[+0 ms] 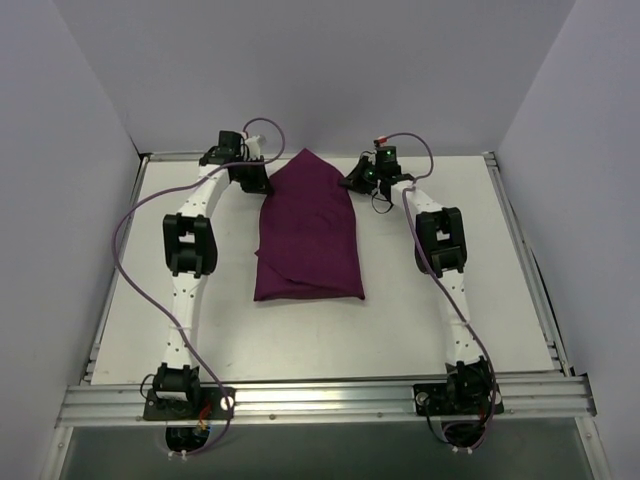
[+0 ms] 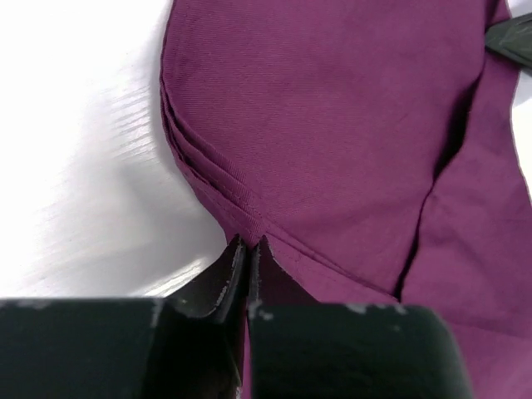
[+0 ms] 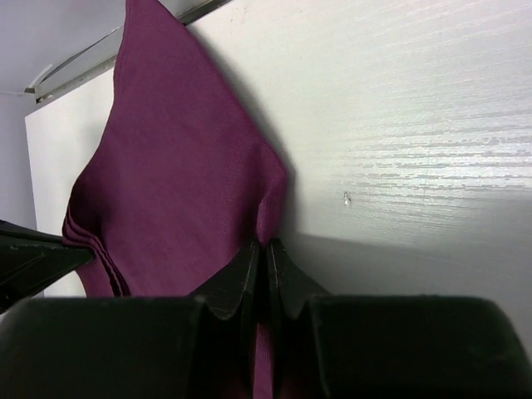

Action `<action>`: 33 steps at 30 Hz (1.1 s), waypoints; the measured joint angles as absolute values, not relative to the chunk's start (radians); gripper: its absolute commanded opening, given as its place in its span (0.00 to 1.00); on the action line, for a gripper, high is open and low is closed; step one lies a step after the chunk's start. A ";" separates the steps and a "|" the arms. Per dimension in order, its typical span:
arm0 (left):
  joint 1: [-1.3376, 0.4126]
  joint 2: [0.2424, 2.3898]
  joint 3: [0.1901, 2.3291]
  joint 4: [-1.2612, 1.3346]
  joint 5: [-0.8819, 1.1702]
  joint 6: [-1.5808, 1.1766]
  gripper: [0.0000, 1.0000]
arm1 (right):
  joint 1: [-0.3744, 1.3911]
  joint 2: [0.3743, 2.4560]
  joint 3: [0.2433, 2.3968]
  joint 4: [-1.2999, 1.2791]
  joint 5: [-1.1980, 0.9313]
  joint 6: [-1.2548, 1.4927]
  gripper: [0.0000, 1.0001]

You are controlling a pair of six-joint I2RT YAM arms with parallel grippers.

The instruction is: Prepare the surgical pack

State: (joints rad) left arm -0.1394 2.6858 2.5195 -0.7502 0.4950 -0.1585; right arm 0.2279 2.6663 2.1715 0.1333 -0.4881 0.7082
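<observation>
Two grips set: my left claw (image 2: pixel 249 243) is clenched on the far-left edge of the purple cloth (image 1: pixel 308 235), folded on the surface (image 1: pixel 400 330); my right claw (image 3: pixel 266 243) pinches its far-right edge. I judge the far point remains to fold.

Lab robot cell: white table (image 1: pixel 420 320), plain walls (image 1: pixel 330 60).

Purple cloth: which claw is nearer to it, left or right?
Neither: both are shut on it. The left claw pinches the purple cloth at its left edge near the far end; the right claw pinches its right edge, opposite.
</observation>
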 measured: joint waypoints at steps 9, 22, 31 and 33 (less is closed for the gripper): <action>-0.118 2.629 2.519 -0.756 0.580 -0.088 0.02 | 0.215 2.572 2.082 0.176 -0.561 0.645 0.00; -0.118 2.379 2.412 -0.929 0.715 0.151 0.02 | 0.208 2.225 1.737 0.244 -0.688 0.516 0.00; -0.115 2.280 2.295 -1.058 0.781 0.295 0.02 | 0.208 2.016 1.505 0.224 -0.743 0.416 0.00; -0.114 2.265 2.285 -1.093 0.795 0.329 0.02 | 0.208 1.977 1.469 0.226 -0.752 0.406 0.00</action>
State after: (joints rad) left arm -0.1143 2.2654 2.2852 -1.0927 0.7948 0.3286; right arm 0.2081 1.9766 1.4693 0.2260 -0.7521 0.4057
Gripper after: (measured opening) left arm 0.044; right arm 0.012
